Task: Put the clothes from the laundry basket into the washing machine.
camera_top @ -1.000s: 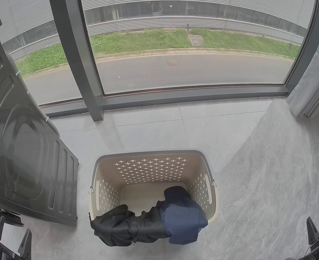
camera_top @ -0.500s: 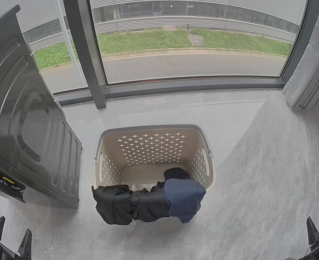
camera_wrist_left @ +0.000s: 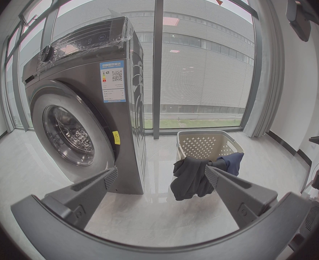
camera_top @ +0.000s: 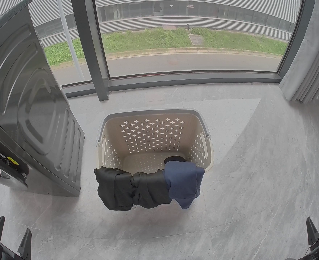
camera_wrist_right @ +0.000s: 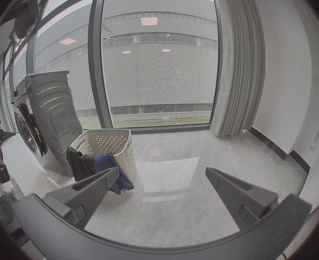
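Clothes (camera_top: 149, 190) L-R along basket (camera_top: 153, 138) near rim; ends down

You have one laundry basket (camera_top: 152, 138), one washing machine (camera_top: 33, 102) and one curtain (camera_top: 313, 51) before you. Two clothes hang over the basket's rim: one black garment (camera_top: 130, 192) and one blue garment (camera_top: 183, 181). One dark lump (camera_top: 175, 159) lies inside; whether it is a third, you cannot tell.

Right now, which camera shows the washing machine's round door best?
The left wrist view: the washing machine faces it, with the round door in full. The head view shows mostly its side panel; the right wrist view shows that side and a sliver of the front.
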{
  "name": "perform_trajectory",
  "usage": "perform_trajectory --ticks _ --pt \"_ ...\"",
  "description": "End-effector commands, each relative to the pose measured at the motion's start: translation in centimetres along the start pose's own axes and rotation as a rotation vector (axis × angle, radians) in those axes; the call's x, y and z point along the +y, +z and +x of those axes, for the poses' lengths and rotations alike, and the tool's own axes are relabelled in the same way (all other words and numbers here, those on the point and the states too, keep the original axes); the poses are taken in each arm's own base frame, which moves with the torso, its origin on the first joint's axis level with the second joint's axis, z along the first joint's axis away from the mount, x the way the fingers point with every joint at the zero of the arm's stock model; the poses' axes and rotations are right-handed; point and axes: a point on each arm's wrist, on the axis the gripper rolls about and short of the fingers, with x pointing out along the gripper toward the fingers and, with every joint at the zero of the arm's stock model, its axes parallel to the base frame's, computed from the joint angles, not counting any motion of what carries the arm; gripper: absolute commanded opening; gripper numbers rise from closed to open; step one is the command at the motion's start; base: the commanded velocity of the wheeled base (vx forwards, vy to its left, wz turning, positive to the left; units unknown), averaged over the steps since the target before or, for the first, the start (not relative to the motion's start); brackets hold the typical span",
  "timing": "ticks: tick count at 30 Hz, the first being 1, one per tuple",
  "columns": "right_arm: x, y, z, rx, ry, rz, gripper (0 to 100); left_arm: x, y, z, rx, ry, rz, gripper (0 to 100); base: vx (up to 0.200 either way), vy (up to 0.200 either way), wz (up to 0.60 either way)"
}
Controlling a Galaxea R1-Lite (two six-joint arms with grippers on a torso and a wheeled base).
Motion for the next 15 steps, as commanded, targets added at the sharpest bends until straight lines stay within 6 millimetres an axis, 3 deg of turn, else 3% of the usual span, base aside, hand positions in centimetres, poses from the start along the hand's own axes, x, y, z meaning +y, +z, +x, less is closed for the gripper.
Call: perform_trajectory --ticks 1,15 --pt "0.01 -0.50 0.09 0.012 0.000 0.000 100 0.02 -0.41 0.05 0.006 0.000 -0.001 100 0.000 0.200 0.00" --pt "0.01 -0.50 0.08 0.010 0.000 0.000 100 0.02 -0.42 0.05 0.008 0.000 0.000 100 0.000 0.200 0.00"
